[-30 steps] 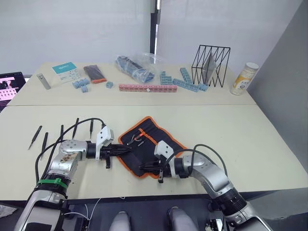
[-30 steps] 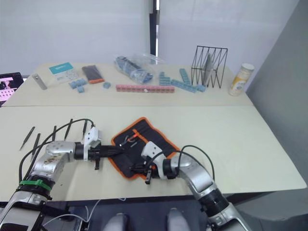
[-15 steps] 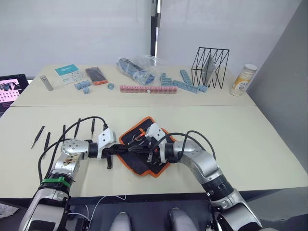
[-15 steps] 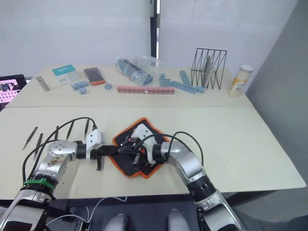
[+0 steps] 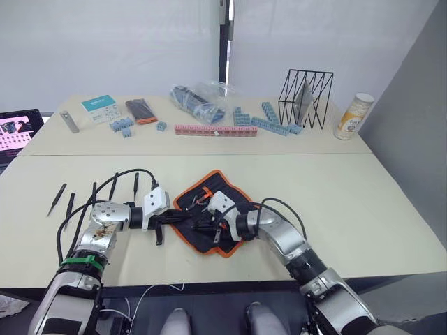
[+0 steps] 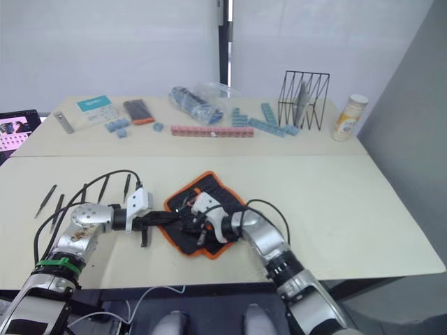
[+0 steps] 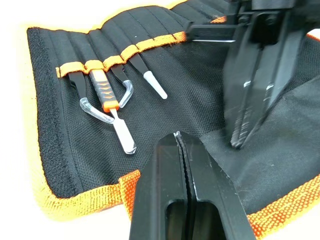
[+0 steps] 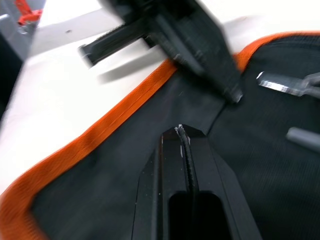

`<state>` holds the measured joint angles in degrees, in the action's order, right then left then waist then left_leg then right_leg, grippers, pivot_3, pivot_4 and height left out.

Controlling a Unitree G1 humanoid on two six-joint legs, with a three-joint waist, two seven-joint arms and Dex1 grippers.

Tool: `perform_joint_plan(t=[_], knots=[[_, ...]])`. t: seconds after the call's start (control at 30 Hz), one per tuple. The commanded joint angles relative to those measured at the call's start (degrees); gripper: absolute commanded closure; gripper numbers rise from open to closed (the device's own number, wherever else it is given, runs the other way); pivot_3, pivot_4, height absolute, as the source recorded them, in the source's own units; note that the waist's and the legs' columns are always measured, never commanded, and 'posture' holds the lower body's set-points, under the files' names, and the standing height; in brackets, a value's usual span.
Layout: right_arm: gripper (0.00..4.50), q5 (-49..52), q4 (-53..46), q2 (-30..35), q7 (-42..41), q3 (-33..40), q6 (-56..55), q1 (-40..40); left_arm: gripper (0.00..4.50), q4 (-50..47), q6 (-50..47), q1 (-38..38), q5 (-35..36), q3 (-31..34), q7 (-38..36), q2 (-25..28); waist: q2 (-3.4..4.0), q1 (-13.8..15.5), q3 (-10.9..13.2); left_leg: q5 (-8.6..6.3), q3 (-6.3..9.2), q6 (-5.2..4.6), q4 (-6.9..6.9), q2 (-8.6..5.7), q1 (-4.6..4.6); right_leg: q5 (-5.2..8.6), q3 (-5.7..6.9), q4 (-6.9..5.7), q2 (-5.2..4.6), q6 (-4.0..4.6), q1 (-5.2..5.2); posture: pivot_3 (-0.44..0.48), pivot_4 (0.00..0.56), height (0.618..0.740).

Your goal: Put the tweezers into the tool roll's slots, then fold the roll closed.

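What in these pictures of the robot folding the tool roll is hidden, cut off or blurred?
- Slots: the far end of the row is covered by the right hand, left wrist view.
- Tool roll: the middle is covered by both hands, head views.
- Left hand: blurred, right wrist view.
- Loose tweezers: too small for detail.

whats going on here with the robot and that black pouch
Both arms are working on the tool roll in the middle of the table. The left gripper is shut just inside its near orange edge, and the right gripper is shut on its fabric. Several tweezers lie loose on the table to the left.
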<state>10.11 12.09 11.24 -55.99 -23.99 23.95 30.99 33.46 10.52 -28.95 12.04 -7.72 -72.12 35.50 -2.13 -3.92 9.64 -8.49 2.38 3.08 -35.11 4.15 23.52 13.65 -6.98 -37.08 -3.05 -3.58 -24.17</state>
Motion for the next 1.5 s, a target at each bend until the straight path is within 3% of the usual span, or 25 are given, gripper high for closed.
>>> perform_joint_plan(t=[0.03, 0.23, 0.7, 0.9, 0.93, 1.13, 1.23, 1.33, 1.5], knots=[[4.5, 1.5, -7.2, 3.9, -2.4, -1.2, 5.9, -5.0, 4.49, 3.0, -0.2, 2.1, -3.5, -0.5, 0.8, 1.4, 0.05, 0.0, -0.1, -0.01, 0.0, 0.01, 0.06, -0.01, -0.02, 0.01, 0.0, 0.0, 0.0, 0.01, 0.0, 0.0, 0.15, 0.717], [4.5, 2.9, -17.9, 10.0, -2.7, -1.9, 11.0, -10.8, 4.49, 2.8, 0.1, 2.7, -3.4, 0.0, 0.5, 1.6, 0.11, -0.1, -0.2, -0.08, -0.01, 0.12, 0.2, -0.01, -0.14, 0.29, 0.01, 0.04, -0.02, 0.15, -0.01, 0.0, 0.15, 0.717], [4.5, 7.1, -21.9, 7.9, -0.7, 2.6, 11.4, -8.7, 4.49, 3.4, -0.1, 1.4, -0.9, 1.9, -0.7, 0.5, 0.09, -0.2, -0.2, -0.21, -0.02, 0.34, 0.24, -0.01, -0.2, 0.31, 0.0, 0.07, -0.02, 0.18, -0.07, 0.0, 0.15, 0.717], [4.5, 14.9, -31.8, 9.9, 0.5, 10.9, 15.9, -7.5, 4.49, -4.6, -8.2, 1.9, 8.2, 8.5, -3.3, 1.8, 0.02, -0.1, -0.1, -0.17, -0.02, 0.27, 0.25, -0.01, 0.34, 0.3, 0.01, 0.07, -0.01, 0.16, -0.48, 0.0, 0.15, 0.717], [4.5, 16.8, -33.8, 10.9, 1.0, 13.1, 17.6, -7.2, 4.49, -5.9, -10.2, 2.1, 9.5, 10.2, -2.7, 2.5, -0.01, -0.1, -0.1, 0.06, -0.01, -0.09, 0.24, -0.01, 0.56, 0.3, 0.02, 0.05, -0.01, 0.16, -0.65, 0.0, 0.15, 0.717], [4.5, 20.6, -38.3, 18.3, 5.8, 25.2, 21.6, -8.1, 4.49, -12.8, -18.6, 7.5, 14.2, 21.5, 1.9, 10.2, -0.1, -0.1, 0.0, -0.01, 0.17, 0.01, 0.33, -0.08, 1.13, -0.06, 0.04, 0.1, -0.02, -0.42, -1.06, 0.0, 0.15, 0.717], [4.5, 19.5, -36.8, 21.9, 8.0, 31.6, 18.8, -12.0, 3.7, -12.8, -18.6, 11.8, 13.9, 28.1, 4.8, 14.9, -0.1, 0.1, 0.0, -0.16, 0.19, -0.02, 0.47, -0.08, 1.12, 0.11, 0.07, 0.2, -0.03, -0.39, -1.07, 0.0, 0.15, 0.717], [3.66, 16.3, -33.8, 25.4, 8.9, 37.1, 13.3, -19.4, 2.69, -9.5, -16.9, 17.7, 13.3, 35.9, 6.6, 19.7, -0.15, 0.1, 0.0, -0.3, 0.19, 0.0, 0.55, -0.09, 1.13, 0.27, 0.12, 0.3, -0.06, -0.35, -1.06, 0.0, 0.15, 0.717], [1.96, 14.7, -28.5, 24.9, 11.2, 47.1, 3.8, -30.0, 1.06, 5.0, -9.7, 24.3, 11.6, 44.6, 9.1, 25.0, -0.11, 0.1, 0.1, -0.45, 0.14, 0.14, 0.54, -0.15, 1.1, 0.65, 0.14, 0.29, -0.17, 0.01, -1.06, 0.0, 0.15, 0.717]])
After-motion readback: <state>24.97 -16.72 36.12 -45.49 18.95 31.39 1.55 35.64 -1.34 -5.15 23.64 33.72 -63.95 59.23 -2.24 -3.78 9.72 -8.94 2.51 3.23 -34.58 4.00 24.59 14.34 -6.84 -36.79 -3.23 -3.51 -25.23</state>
